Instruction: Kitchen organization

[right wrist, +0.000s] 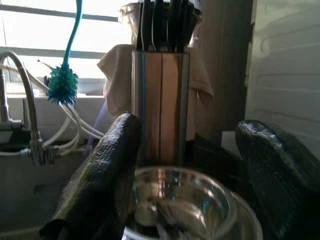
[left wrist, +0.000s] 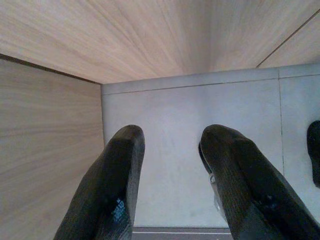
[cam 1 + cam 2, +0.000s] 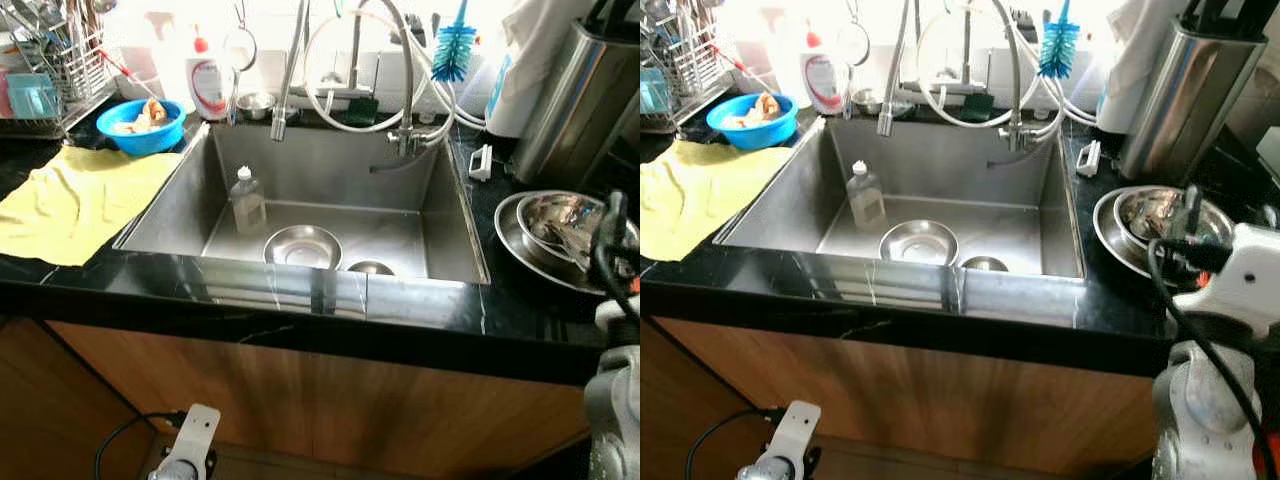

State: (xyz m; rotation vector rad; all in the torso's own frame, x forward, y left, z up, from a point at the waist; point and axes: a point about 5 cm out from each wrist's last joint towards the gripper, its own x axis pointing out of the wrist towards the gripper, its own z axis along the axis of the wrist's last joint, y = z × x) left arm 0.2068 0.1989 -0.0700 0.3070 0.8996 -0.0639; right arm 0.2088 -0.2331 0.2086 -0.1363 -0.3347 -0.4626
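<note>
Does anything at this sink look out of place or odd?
Yes. A small clear bottle stands inside the sink, beside a steel bowl. A yellow cloth lies crumpled on the counter left of it.

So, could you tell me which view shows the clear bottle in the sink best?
The left eye view: the bottle stands upright, unobstructed, against the sink's back left. The right eye view shows it equally whole, slightly smaller.

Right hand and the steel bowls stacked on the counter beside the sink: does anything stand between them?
Nothing visible does. The right hand, fingers spread open, faces the steel bowls directly, with open air between. The knife block stands behind the bowls, not in the path. The left hand hangs low by the cabinet.
</note>
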